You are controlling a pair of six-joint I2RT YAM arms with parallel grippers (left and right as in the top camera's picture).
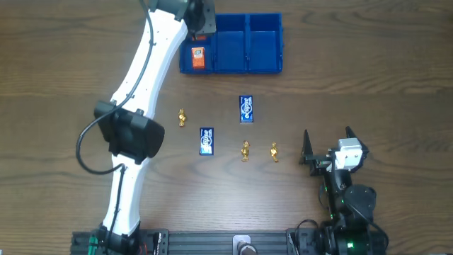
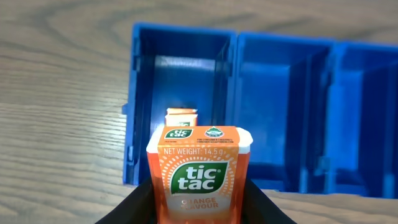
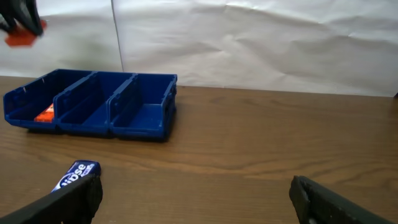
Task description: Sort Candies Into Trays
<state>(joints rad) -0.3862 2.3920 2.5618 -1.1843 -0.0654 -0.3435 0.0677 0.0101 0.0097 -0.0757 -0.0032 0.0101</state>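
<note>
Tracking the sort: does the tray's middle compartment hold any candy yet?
No, the middle compartment of the blue tray shows only bare blue floor.

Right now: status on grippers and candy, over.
Left gripper shut on orange candy box, at blue tray's left compartment; second orange box already inside. Right gripper open, parked. Path clear.

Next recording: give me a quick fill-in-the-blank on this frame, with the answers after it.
1. The left hand holds an ____ candy box.
2. The blue tray has ____ compartments.
3. On the table lie ____ gold-wrapped candies.
4. The right hand is ____.
Missing words: orange; three; three; open.
</note>
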